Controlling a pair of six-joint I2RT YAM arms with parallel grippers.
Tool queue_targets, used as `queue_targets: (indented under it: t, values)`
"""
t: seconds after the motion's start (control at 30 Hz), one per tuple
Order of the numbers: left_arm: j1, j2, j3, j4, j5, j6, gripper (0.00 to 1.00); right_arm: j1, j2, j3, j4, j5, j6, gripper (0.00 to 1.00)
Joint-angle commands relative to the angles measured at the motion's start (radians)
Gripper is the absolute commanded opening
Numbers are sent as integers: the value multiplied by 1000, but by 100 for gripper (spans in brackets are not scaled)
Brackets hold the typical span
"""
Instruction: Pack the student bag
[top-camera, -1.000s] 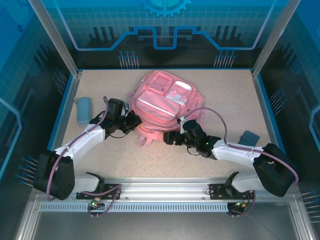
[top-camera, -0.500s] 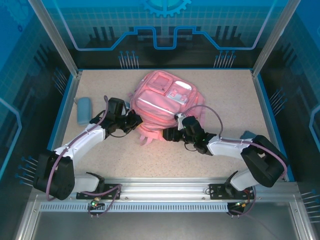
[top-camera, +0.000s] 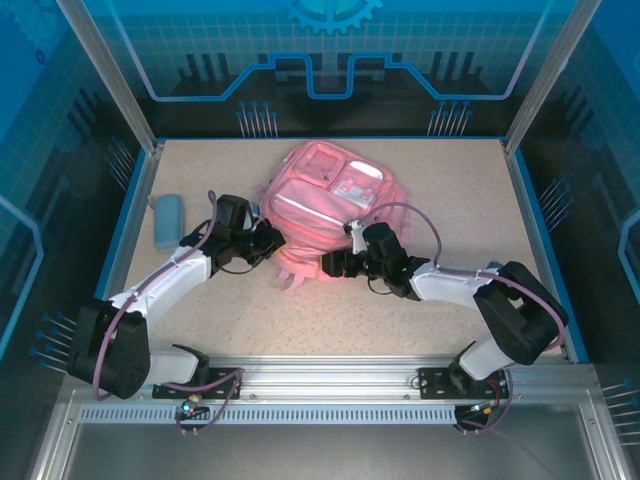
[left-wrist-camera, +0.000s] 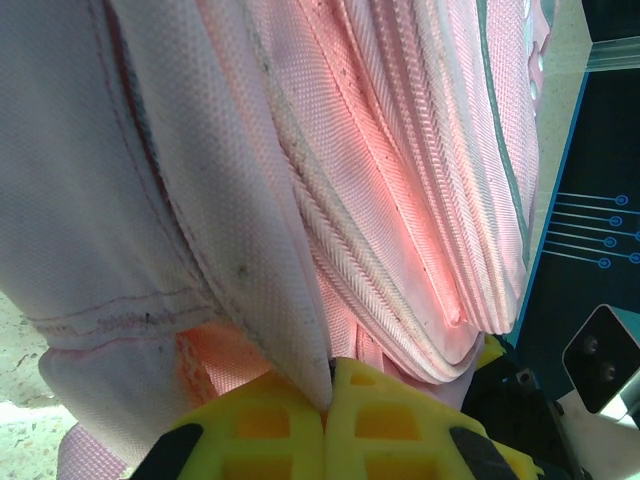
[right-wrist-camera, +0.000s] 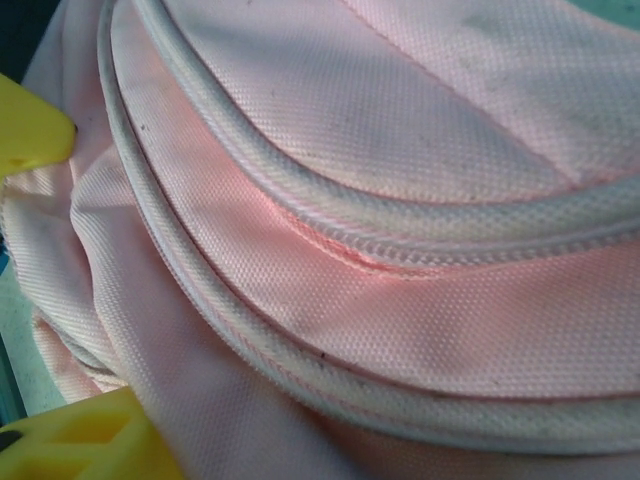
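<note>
The student bag lies flat in the middle of the far half of the table. Open speckled surface runs along its near edge and to its right, and the far rim is close behind it. A light-blue pencil case lies well apart by the left wall. The left gripper is closed tight, pinching a fold of the bag's left side. The right gripper sits at the bag's near edge. Its yellow fingers stand apart with piped pink fabric between them, and whether they clamp it cannot be told. Since a second ago the right arm has swung left into the bag, while the left arm and the bag have stayed put. The beige tabletop has a blue border, blue translucent walls stand around it, and a metal rail runs along the front.
</note>
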Motion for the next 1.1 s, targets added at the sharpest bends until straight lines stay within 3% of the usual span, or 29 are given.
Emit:
queue_targets:
  t: [0.0, 0.17, 0.23, 0.4, 0.53, 0.77, 1.0, 1.07]
  values:
    - [-19, 1, 44, 58, 96, -15, 5, 5, 5, 34, 31, -85, -43, 55]
    - [-19, 1, 42, 63, 93, -17, 4, 6, -17, 1, 7, -80, -43, 41]
    - [-18, 1, 45, 62, 91, -18, 4, 12, -21, -8, -8, -80, -48, 39]
    - [-18, -1, 51, 62, 88, -15, 4, 24, -26, -21, -58, -16, -71, 64]
    - [-18, -3, 54, 52, 79, -11, 4, 26, -31, -24, -64, -37, -91, 68]
    - [-19, -6, 54, 50, 76, -13, 4, 32, -22, -5, -68, -108, -121, 43]
    - [-19, -6, 55, 52, 73, -15, 4, 53, -13, 3, -119, -74, -138, 28]
    - [-19, -7, 55, 52, 73, -15, 4, 61, -12, 6, -130, -56, -141, 30]
